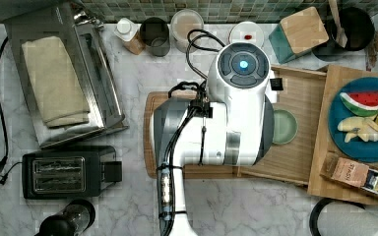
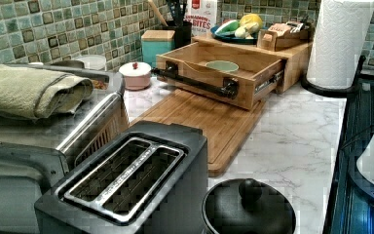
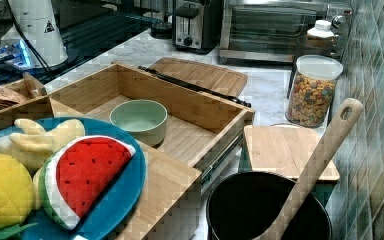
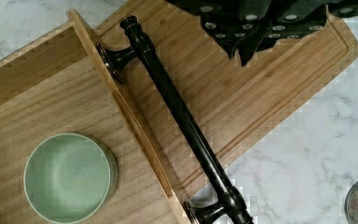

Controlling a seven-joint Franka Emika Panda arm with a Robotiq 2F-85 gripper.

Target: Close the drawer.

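Drawer point(image 2: 253, 73) is pulled out of the wooden box point(image 2: 297, 56), well open over the bench point(image 2: 292, 141). Its black bar handle point(image 4: 182, 116) hangs above the cutting board point(image 4: 261, 79). A green bowl point(image 3: 139, 120) sits inside on the drawer floor, near the middle. On the wrist view I see the hand point(image 4: 242, 51) hovering over the cutting board, just beside the handle but not touching it. The hand is closed. Top view shows the arm point(image 1: 216, 128) covering the drawer front. Blue fruit plate point(image 3: 130, 200) sits on the box top.
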